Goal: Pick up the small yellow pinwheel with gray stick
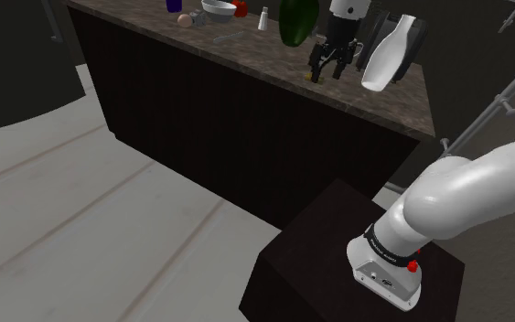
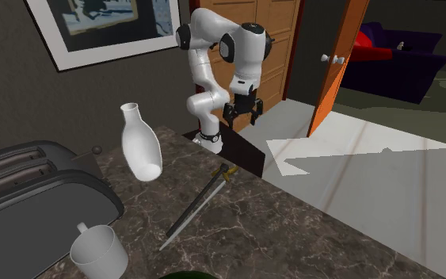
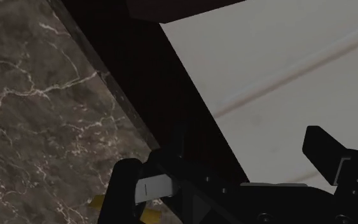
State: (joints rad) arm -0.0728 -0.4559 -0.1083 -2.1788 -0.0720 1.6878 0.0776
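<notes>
The pinwheel (image 2: 200,203) lies flat on the dark marble counter (image 2: 308,242), its long gray stick running away from the arm and its small yellow head (image 2: 228,170) close to the counter's edge. My black gripper (image 2: 242,112) hangs open above that edge, a little above the head and not touching it. In the shoulder view the gripper (image 1: 332,69) points down at the counter (image 1: 246,48), with a speck of yellow (image 1: 320,79) by its fingertips. In the wrist view, bits of yellow (image 3: 101,202) peek out beside one finger (image 3: 125,191); nothing sits between the fingers.
A white vase (image 1: 388,53) stands close beside the gripper, with a green object (image 1: 296,20) on its other side. A bowl (image 1: 219,8) and shaker (image 1: 263,18) stand farther along. Toaster (image 2: 31,190) and white cup (image 2: 98,250) share the counter. Floor lies beyond the edge.
</notes>
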